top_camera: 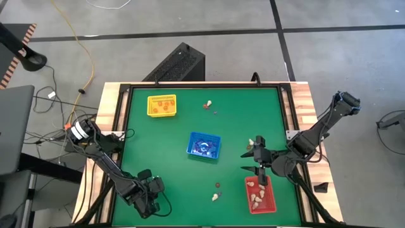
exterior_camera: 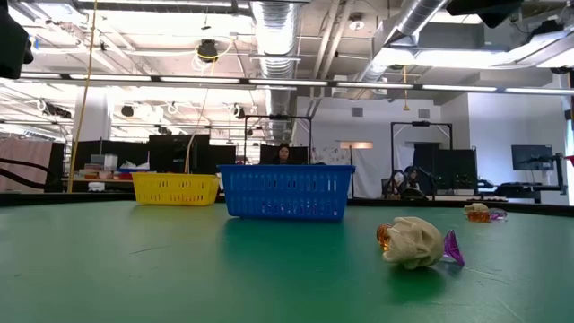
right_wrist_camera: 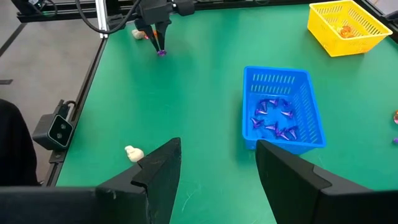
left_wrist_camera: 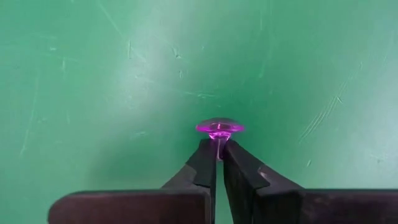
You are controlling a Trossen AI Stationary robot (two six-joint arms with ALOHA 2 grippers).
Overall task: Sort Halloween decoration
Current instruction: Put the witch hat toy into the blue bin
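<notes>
The left gripper (left_wrist_camera: 217, 151) pinched a purple trinket (left_wrist_camera: 219, 129) just above the green desk (left_wrist_camera: 93, 93), near its front edge. The right gripper (right_wrist_camera: 217, 165) stood partly open, empty, above the red tray (top_camera: 271, 201).

Setting you work in: open-plan robotics lab or industrial workspace, evidenced by exposed ceiling ducts (exterior_camera: 278, 27) and strip lights, rows of monitors (exterior_camera: 179, 148) with seated people (exterior_camera: 404, 179) beyond the green table (top_camera: 190, 114), and cables (top_camera: 79, 44) on concrete floor.
</notes>
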